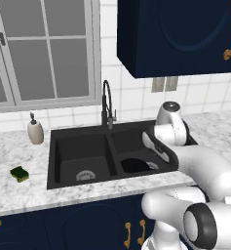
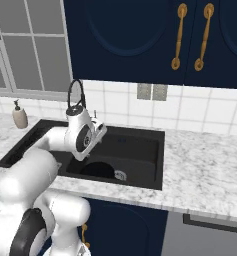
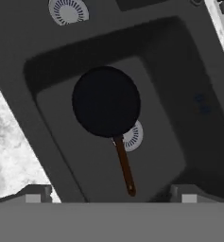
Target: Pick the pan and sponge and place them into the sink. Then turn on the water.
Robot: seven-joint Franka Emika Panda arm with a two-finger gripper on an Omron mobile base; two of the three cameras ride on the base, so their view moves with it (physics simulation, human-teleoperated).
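The black pan [image 3: 106,100] lies flat in the right basin of the black sink [image 3: 179,71], its brown handle [image 3: 124,165] pointing to the right across the round drain. My gripper [image 3: 111,194] hangs open above the handle's end, holding nothing. The base views show the pan [image 1: 135,165] [image 2: 97,170] low in that basin under my hand. The green sponge [image 1: 20,173] rests on the marble counter, left of the sink [image 1: 78,146]. Water is not in view at the faucet [image 1: 107,105] spout.
A beige soap dispenser [image 1: 35,132] stands on the counter behind the sponge, under the window. The gooseneck faucet [image 2: 76,95] rises just behind my wrist. Navy wall cabinets [image 2: 140,40] hang overhead. Open marble counter [image 2: 205,165] stretches right of the sink.
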